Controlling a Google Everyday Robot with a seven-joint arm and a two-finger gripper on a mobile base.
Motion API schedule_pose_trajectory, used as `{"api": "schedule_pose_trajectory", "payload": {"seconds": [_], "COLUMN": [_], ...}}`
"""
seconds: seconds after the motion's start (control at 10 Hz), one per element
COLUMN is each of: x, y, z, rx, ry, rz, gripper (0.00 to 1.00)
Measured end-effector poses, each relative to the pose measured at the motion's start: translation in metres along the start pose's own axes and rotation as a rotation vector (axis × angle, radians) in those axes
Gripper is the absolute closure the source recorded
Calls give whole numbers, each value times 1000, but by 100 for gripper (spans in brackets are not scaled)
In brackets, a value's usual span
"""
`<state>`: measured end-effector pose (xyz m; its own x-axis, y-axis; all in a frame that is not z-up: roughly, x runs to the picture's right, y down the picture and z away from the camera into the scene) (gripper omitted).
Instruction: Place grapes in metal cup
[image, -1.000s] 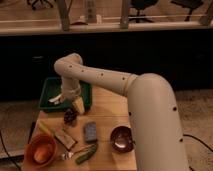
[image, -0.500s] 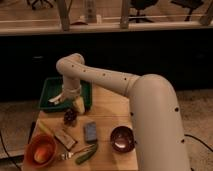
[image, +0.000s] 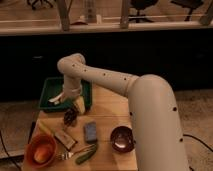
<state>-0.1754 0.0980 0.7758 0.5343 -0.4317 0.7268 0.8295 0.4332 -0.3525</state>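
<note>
The grapes (image: 70, 116), a small dark lumpy cluster, lie on the wooden table (image: 107, 107) just in front of the green tray. My gripper (image: 70, 102) hangs directly above them, fingers pointing down and spread, open and empty, its tips well above the cluster. The metal cup (image: 122, 138), a dark round shiny vessel, stands on the table to the right and nearer the front, well apart from the grapes.
A green tray (image: 50, 90) sits at the table's back left. A blue sponge (image: 90, 131), a green cucumber (image: 86, 154), an orange bowl (image: 41, 150), a snack bar (image: 65, 138) and a fork (image: 62, 156) lie at the front left. My arm (image: 150, 115) fills the right side.
</note>
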Motion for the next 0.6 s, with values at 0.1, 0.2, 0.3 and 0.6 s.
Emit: {"api": "schedule_pose_trajectory", "payload": {"seconds": [0.1, 0.2, 0.3, 0.6], "x": [0, 1, 0, -1], "y": [0, 0, -1, -2], "z": [0, 0, 1, 1], "rx": [-1, -2, -3, -4], "ry": [-1, -1, -2, -2], "rz": [0, -1, -1, -4], "gripper": [20, 20, 20, 20]}}
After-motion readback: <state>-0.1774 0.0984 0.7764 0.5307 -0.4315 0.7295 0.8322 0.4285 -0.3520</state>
